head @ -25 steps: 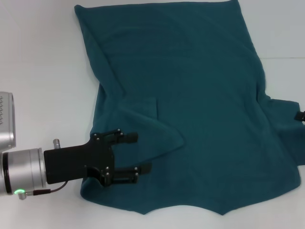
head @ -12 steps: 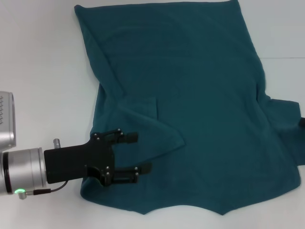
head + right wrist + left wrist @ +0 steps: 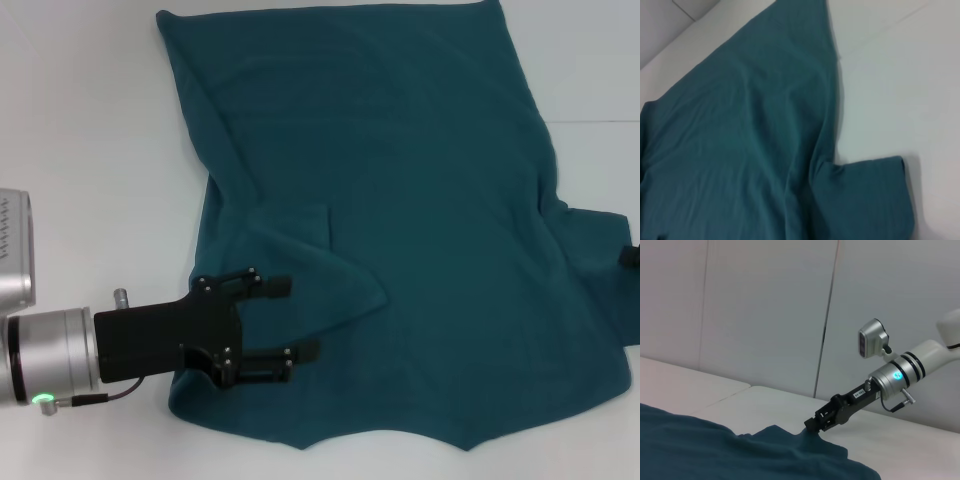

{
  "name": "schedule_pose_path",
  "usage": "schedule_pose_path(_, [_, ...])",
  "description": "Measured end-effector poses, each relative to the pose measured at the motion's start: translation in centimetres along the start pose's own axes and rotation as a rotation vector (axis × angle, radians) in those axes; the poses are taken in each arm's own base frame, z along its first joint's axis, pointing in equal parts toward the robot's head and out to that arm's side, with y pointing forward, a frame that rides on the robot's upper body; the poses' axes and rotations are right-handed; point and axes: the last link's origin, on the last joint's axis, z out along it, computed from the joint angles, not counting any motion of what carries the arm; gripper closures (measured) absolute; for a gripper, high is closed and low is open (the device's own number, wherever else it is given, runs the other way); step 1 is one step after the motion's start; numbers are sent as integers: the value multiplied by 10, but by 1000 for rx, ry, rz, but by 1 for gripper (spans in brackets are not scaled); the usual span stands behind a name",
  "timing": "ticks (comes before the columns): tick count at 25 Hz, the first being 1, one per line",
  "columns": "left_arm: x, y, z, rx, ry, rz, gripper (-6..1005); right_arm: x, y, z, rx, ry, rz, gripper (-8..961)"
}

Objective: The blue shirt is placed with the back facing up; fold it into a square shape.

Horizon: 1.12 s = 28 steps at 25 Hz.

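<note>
The blue shirt (image 3: pixel 420 200) lies spread over the white table, its left sleeve (image 3: pixel 320 275) folded inward onto the body. My left gripper (image 3: pixel 290 320) hovers open over the shirt's near left part, one finger on either side of the folded sleeve's lower edge, holding nothing. Only the tip of my right gripper (image 3: pixel 630 256) shows in the head view, at the right sleeve (image 3: pixel 595 240). The left wrist view shows the right gripper (image 3: pixel 812 426) with its tip at the edge of the shirt (image 3: pixel 740 455). The right wrist view shows the shirt (image 3: pixel 740 150) and that sleeve (image 3: pixel 870 195) lying flat.
The white table (image 3: pixel 80 150) extends to the left of and beyond the shirt. A seam in the tabletop (image 3: pixel 600 122) runs at the far right. Pale wall panels (image 3: pixel 765 315) stand behind the table.
The visible tip of the right gripper has shifted slightly at the right sleeve. The left gripper and the shirt have stayed where they were.
</note>
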Motion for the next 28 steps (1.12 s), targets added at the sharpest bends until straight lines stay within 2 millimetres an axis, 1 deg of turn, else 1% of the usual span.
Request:
schedule_pose_path(3, [0,0,0,0,0,3,153,0,0,1,8,-3,-4,449])
schedule_pose_path(9, [0,-1,0,6,-3,5,154,0,0,2,10,-3,-7,676])
schedule_pose_path(14, [-1,-1,0,7,-5,4,154,0,0,3,9,-3,-8,907])
schedule_pose_path(19, [-1,-1,0,8,-6,4,154,-1,0,3,10,-26,-14,937])
schedule_pose_path(22, [-1,-1,0,7,-6,2,154,-4,-2,0,0,-71,-4,942])
schedule_pose_path(28, [-1,-1,1,9,-4,-1,154,-11,-12,-10,20,-144,22,940])
